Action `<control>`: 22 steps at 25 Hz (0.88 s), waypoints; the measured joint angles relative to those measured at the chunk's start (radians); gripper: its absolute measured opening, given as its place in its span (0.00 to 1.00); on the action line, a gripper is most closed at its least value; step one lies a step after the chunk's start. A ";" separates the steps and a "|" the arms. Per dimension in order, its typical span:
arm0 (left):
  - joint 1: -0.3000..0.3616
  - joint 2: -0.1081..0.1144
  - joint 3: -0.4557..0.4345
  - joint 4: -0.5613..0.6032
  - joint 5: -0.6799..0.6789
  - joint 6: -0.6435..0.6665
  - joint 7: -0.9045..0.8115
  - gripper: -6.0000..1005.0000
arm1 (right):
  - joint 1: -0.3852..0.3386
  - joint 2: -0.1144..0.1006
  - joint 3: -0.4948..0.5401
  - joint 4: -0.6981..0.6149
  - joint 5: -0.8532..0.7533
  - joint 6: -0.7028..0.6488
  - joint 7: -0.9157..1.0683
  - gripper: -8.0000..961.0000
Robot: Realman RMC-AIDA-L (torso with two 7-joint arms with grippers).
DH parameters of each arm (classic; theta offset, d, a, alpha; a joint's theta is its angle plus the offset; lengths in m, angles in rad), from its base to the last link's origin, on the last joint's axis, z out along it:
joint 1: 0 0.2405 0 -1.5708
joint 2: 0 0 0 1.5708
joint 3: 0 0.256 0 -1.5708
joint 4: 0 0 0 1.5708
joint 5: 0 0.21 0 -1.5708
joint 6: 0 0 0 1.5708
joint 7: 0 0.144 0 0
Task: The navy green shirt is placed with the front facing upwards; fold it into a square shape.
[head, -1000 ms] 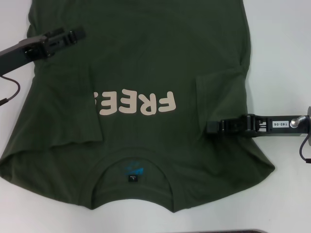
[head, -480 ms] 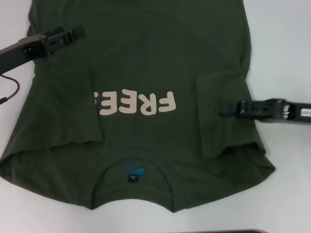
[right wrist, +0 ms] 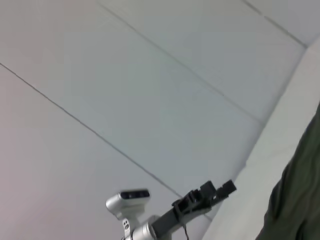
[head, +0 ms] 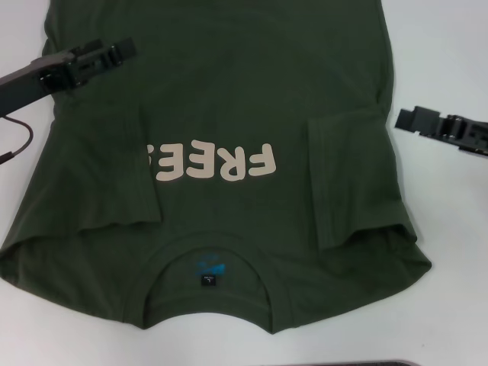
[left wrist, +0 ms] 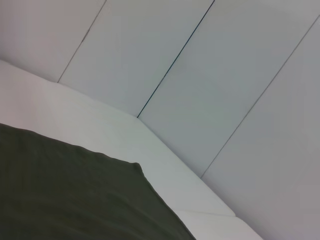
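Observation:
The navy green shirt (head: 221, 99) lies spread flat on the white table, collar and neck tag (head: 207, 280) nearest me, with cream letters (head: 217, 162) facing up. Both short sleeves are folded inward onto the body: one (head: 107, 191) covers the end of the lettering, the other (head: 339, 183) lies beside it. My left gripper (head: 126, 50) hovers over the shirt's far left part. My right gripper (head: 406, 119) is off the cloth, above bare table just past the shirt's right edge. The left wrist view shows a shirt corner (left wrist: 75, 195). The right wrist view shows its edge (right wrist: 300, 200).
The white table (head: 450, 252) borders the shirt on both sides. A dark strip (head: 335, 364) shows at the near table edge. A pale panelled wall (left wrist: 200, 75) rises behind the table. The right wrist view also catches my left arm's gripper (right wrist: 212, 192) and a white camera unit (right wrist: 127, 196).
My right gripper has pulled away from the folded right sleeve, moving right and farther off, and is now clear of the shirt. The left gripper and the rest of the shirt have not moved, but that sleeve's lower part now lies flat.

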 joint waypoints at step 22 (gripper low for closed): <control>0.001 -0.002 0.002 -0.002 -0.015 0.028 0.005 0.90 | -0.043 -0.100 0.007 -0.028 -0.311 -0.003 0.270 0.96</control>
